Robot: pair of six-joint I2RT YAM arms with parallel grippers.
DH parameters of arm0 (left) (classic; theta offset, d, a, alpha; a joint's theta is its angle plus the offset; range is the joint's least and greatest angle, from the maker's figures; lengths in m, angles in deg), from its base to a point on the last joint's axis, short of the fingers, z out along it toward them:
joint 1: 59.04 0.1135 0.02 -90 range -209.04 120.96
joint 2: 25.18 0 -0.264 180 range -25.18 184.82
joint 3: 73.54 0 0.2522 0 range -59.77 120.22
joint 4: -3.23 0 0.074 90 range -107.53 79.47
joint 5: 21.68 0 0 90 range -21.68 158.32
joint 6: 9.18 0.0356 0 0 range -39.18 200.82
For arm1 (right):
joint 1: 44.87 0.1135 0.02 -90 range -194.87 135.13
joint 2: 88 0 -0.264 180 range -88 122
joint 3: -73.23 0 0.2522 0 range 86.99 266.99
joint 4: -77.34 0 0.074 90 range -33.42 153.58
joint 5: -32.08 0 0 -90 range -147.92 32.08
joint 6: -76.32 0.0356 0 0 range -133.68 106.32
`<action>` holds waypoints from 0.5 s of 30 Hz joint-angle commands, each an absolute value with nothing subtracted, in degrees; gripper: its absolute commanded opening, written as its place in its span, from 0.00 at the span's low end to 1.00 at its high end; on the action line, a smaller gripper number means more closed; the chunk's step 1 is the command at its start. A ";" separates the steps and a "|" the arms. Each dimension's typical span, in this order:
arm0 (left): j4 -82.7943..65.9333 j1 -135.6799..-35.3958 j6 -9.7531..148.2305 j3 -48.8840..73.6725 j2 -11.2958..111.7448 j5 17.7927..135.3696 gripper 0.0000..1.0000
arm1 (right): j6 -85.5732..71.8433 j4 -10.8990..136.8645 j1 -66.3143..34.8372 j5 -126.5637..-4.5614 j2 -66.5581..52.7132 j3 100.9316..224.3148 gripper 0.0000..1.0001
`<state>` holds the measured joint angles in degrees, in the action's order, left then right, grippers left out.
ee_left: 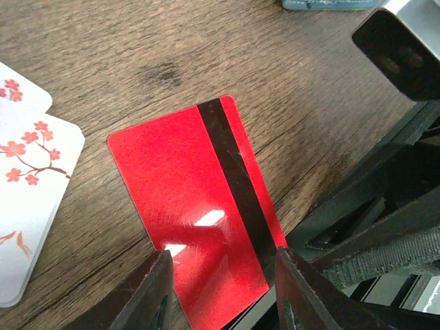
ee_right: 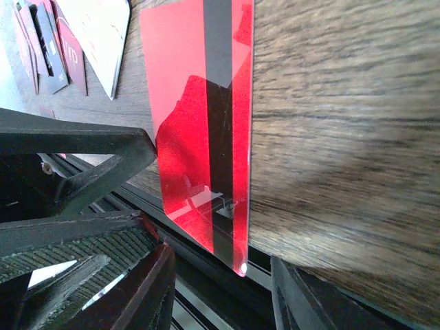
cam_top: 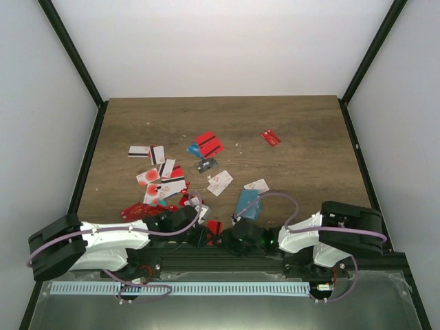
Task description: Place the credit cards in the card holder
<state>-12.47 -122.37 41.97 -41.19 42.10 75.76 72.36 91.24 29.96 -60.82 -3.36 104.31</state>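
A red credit card with a black stripe (ee_left: 185, 206) lies at the table's near edge, its end hanging over the black rail; it also shows in the right wrist view (ee_right: 185, 117) and top view (cam_top: 214, 226). My left gripper (ee_left: 223, 295) is open, a finger on each side of the card's overhanging end. My right gripper (ee_right: 223, 295) is open too, facing the same end from the other side. Both grippers, left (cam_top: 198, 235) and right (cam_top: 237, 240), sit low by the rail. The teal card holder (cam_top: 247, 203) lies closed just behind them. Several more cards (cam_top: 208, 144) are scattered further back.
White cherry-blossom cards (ee_left: 27, 192) lie left of the red card. Dark red and white cards (ee_right: 69, 41) lie beyond it. A lone red card (cam_top: 271, 137) sits far right. The black rail (ee_right: 206, 275) runs along the table edge. The two grippers are very close together.
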 commanded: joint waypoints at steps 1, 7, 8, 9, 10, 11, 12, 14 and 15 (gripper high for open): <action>-11.19 -123.58 39.68 -43.33 42.50 77.01 0.43 | 72.69 94.45 30.14 -56.56 -3.00 103.21 0.39; -10.56 -124.36 38.98 -43.60 42.51 76.01 0.42 | 72.85 97.39 30.12 -56.20 -2.23 102.02 0.33; -10.35 -124.42 38.87 -43.60 42.50 75.97 0.42 | 72.85 98.26 30.11 -56.27 -1.89 101.82 0.32; -10.09 -124.49 38.84 -43.60 42.47 75.97 0.42 | 72.81 98.83 30.15 -56.33 -1.68 101.62 0.31; -9.87 -124.58 38.77 -43.60 42.57 75.97 0.42 | 72.84 99.35 30.15 -56.34 -1.57 101.44 0.30; -9.57 -124.68 38.68 -43.68 42.65 76.04 0.42 | 72.89 99.54 30.18 -56.27 -1.60 101.21 0.29; -9.26 -124.78 38.60 -43.77 42.81 76.05 0.42 | 72.85 99.65 30.15 -56.13 -1.73 101.04 0.28; -8.78 -124.94 38.44 -43.95 43.13 76.13 0.42 | 72.95 99.96 30.07 -55.76 -2.11 100.60 0.24; -8.62 -124.98 38.38 -43.95 43.25 76.06 0.41 | 73.03 100.01 30.14 -55.65 -2.35 100.47 0.22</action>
<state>-8.67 -124.36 39.13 -42.76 42.17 75.72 72.78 97.71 30.11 -60.03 -2.14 101.45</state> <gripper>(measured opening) 0.417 0.250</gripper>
